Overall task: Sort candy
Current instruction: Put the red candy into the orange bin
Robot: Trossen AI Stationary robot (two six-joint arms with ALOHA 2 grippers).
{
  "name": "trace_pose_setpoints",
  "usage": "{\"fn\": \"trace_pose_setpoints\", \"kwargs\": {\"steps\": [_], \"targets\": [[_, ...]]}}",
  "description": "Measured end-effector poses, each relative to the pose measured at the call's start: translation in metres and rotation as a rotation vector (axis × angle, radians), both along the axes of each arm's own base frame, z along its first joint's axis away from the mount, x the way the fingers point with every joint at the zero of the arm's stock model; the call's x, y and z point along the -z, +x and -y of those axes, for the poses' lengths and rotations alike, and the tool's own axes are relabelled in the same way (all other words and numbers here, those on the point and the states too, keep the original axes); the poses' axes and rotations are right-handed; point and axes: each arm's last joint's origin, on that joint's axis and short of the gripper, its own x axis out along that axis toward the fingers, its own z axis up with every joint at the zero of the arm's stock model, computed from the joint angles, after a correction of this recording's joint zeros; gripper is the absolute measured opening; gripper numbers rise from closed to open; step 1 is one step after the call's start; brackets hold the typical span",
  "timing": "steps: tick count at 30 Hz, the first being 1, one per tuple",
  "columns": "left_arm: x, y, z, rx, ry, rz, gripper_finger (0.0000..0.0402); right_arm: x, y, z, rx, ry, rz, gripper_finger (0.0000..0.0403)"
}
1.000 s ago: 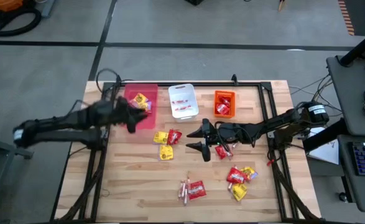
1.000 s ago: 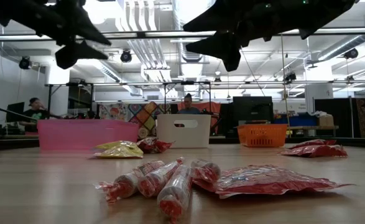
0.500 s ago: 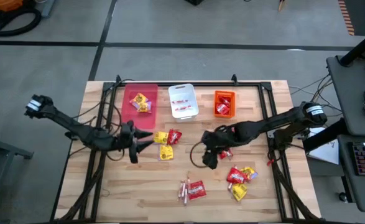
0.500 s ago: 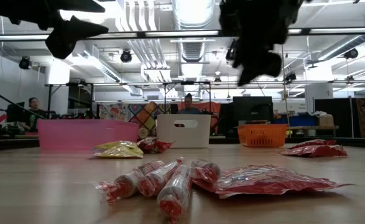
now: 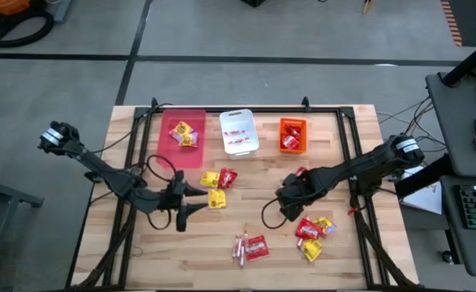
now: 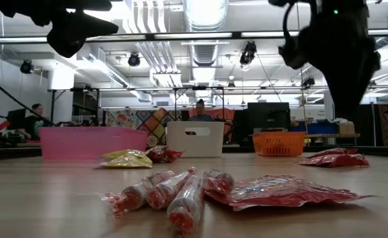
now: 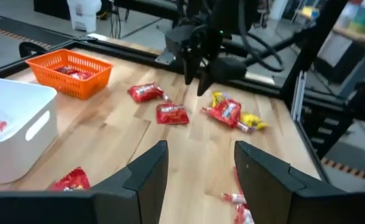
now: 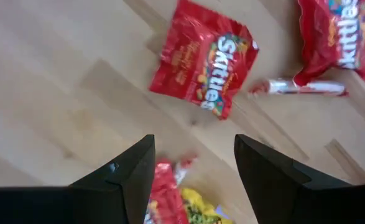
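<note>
Mostly glossy square packets (image 5: 309, 229), wooden table (image 5: 343, 259)

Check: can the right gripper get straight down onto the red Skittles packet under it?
Probably yes. The right gripper is open, hanging above the table with the red Skittles packet just ahead of its fingers. Nothing lies over the packet; a stick candy sits beside it, apart.

Table (image 5: 140, 251) near-left corner bare. Bins (image 5: 239, 132) line far edge. Candy (image 5: 310, 231) clutters middle, near-right; right arm low mid-table, left arm higher.
</note>
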Motion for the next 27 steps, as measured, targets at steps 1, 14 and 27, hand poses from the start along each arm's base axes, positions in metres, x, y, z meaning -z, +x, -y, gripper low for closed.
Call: {"fn": "trace_pose_setpoints", "kwargs": {"steps": [1, 14, 27], "targets": [[-0.001, 0.001, 0.001, 0.002, 0.007, -0.008, 0.0168, 0.006, -0.001, 0.002, 0.013, -0.001, -0.002, 0.021], [-0.023, 0.007, 0.003, -0.024, 0.154, -0.058, 0.0168, 0.053, -0.007, 0.015, 0.085, -0.062, 0.079, 0.021], [-0.026, 0.008, 0.0, -0.109, 0.209, -0.044, 0.0168, 0.071, -0.001, 0.015, 0.005, -0.071, 0.23, 0.013]]}}
